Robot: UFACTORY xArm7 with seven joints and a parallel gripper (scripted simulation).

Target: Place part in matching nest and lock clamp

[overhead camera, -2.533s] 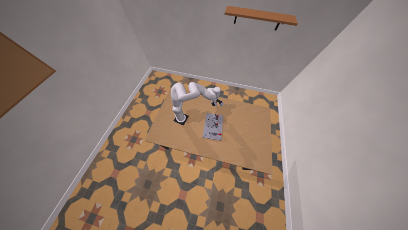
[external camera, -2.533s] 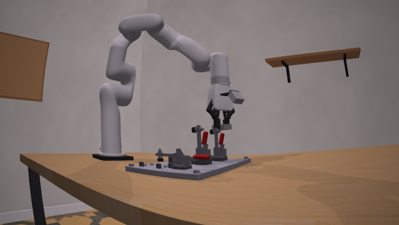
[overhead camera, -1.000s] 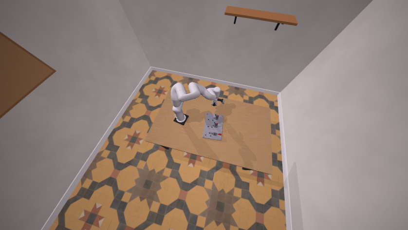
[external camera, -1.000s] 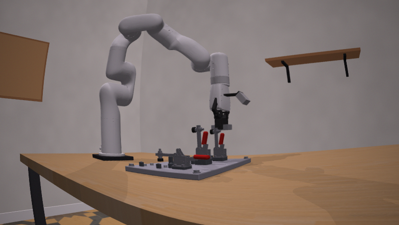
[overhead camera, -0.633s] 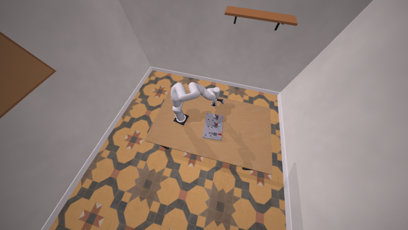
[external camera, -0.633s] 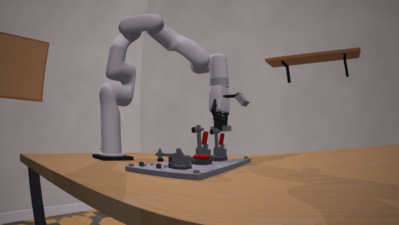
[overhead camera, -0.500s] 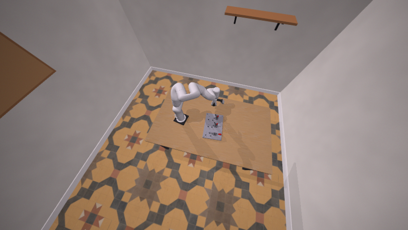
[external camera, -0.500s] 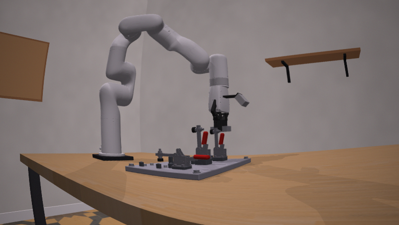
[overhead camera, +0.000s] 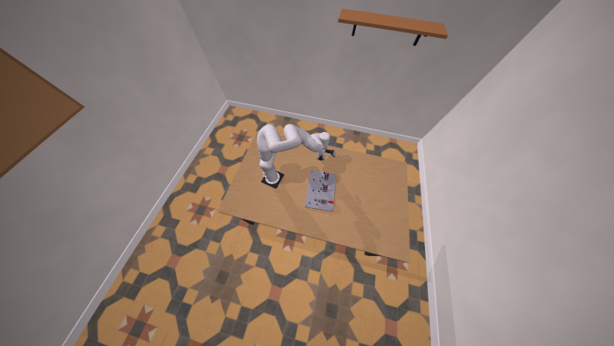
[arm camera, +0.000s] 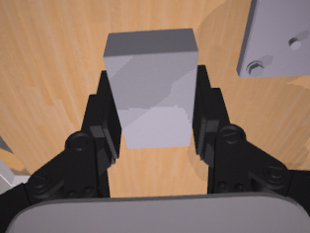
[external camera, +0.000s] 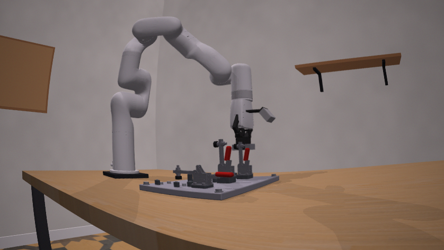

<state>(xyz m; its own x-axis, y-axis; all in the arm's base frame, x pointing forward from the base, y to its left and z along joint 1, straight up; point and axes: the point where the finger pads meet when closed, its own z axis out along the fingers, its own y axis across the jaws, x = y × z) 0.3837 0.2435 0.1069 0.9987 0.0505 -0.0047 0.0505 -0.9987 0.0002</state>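
The plain grey rectangular part (external camera: 251, 146) (arm camera: 153, 94) is in the air beyond one end of the fixture plate (overhead camera: 321, 195) (external camera: 239, 187) (arm camera: 276, 37), apart from it and above the wooden table (overhead camera: 369, 206) (external camera: 342, 198) (arm camera: 30, 59). The xArm Gripper (overhead camera: 321, 157) (external camera: 243, 142) (arm camera: 154, 87) is clamped on the part, one black finger against each long side. At that same end of the fixture plate stands the end toggle clamp (overhead camera: 326, 176) (external camera: 245, 170), and at the plate's middle the middle toggle clamp (overhead camera: 324, 187) (external camera: 229, 167); both have bar and red handle raised. Near the plate's opposite end, the third toggle clamp (overhead camera: 322, 201) (external camera: 202, 179) has its bar and red handle lying roughly level. The robot's black base plate (overhead camera: 265, 183) (external camera: 143, 176) sits well apart from the fixture plate, on its rest-pad side
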